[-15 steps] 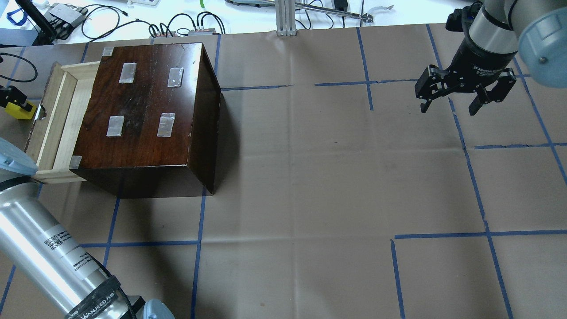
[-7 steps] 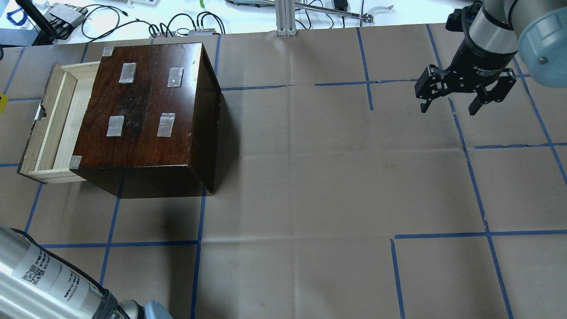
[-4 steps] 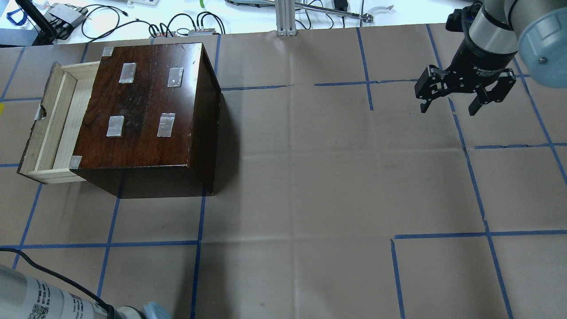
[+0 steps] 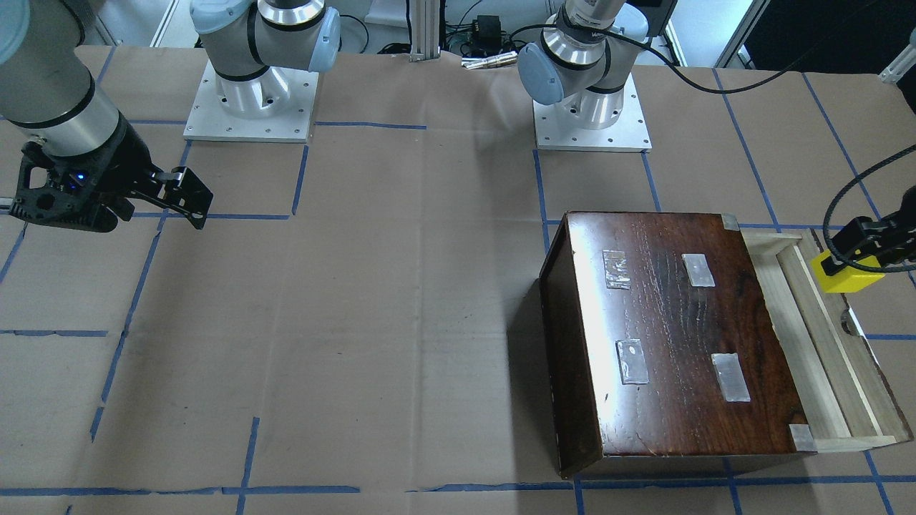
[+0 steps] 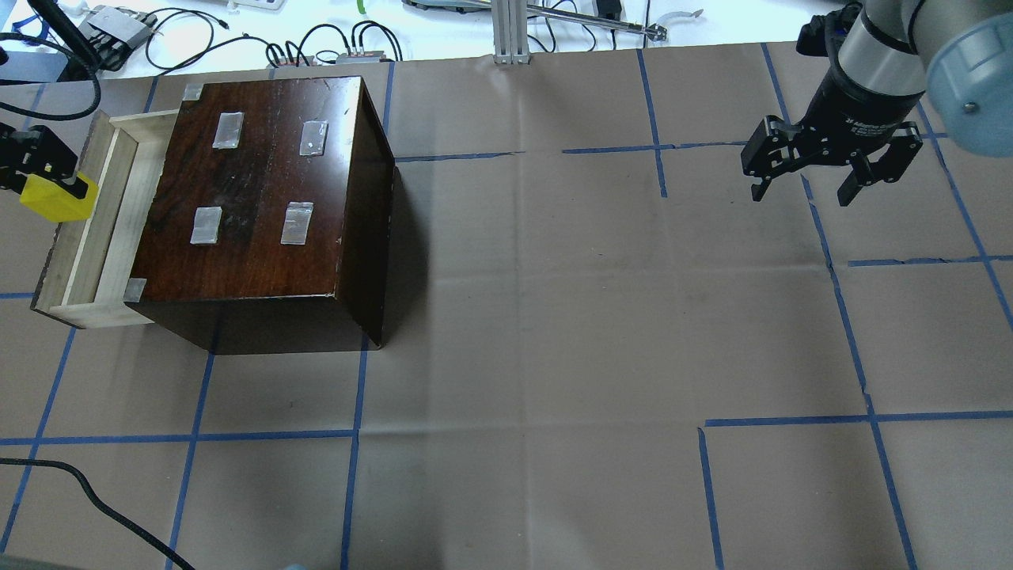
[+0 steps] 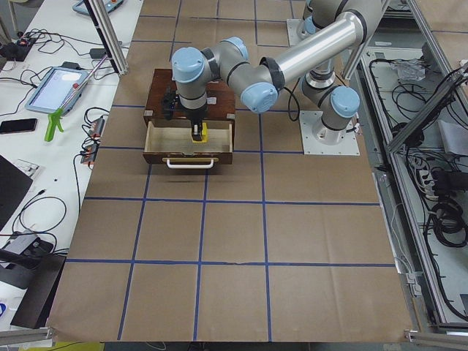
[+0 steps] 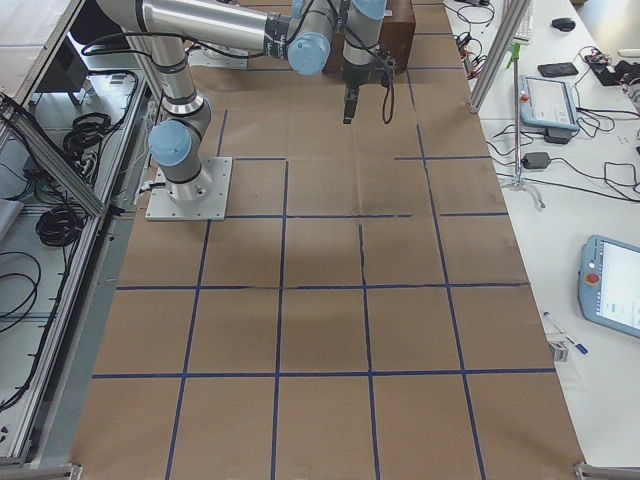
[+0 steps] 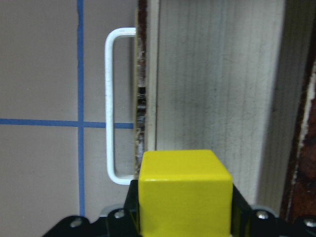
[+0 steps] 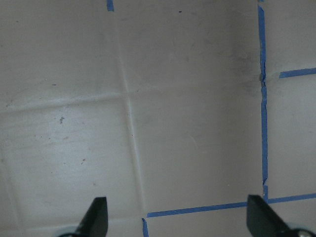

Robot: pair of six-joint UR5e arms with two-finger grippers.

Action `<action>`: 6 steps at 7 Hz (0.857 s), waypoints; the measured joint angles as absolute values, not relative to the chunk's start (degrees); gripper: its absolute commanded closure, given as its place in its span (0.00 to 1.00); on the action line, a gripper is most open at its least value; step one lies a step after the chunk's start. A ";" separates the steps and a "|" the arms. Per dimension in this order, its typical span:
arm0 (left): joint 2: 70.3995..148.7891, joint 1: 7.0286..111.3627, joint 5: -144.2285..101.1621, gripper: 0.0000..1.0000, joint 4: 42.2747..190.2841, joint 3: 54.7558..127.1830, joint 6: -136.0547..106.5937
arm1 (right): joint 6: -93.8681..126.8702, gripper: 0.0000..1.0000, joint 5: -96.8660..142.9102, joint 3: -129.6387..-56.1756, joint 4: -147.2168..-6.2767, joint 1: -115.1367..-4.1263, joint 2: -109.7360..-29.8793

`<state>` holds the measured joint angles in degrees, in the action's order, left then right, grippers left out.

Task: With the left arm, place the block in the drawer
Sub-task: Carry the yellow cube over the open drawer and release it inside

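Presently, at the far left of the overhead view, the left gripper (image 5: 47,188) is clamped on the block (image 5: 57,199), one finger on each side face. The block hangs over the front edge of the drawer (image 5: 79,265). In the left wrist view its left face lines up with the drawer's front wall, and the rest of it lies over the pale floor. How high it sits above that floor cannot be judged.

The drawer stands pulled out from the left side of the box (image 5: 261,190). Its floor shows as a narrow strip bounded by the front wall, the two side rails and the overhanging edge of the box top. A white handle (image 8: 109,103) projects from the dark front panel, to the left of the block in the wrist view.

To the right of the box, a wide stretch of the table (image 5: 554,317) separates it from the right gripper (image 5: 801,195). That gripper hangs over a blue tape line near the far right edge, fingers spread apart and holding nothing.
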<state>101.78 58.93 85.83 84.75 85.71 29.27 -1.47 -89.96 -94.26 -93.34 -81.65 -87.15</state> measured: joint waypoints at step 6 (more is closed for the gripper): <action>102.91 60.48 85.96 0.68 75.33 95.01 27.74 | -1.50 0.00 -90.00 -94.29 -93.34 -81.65 -87.10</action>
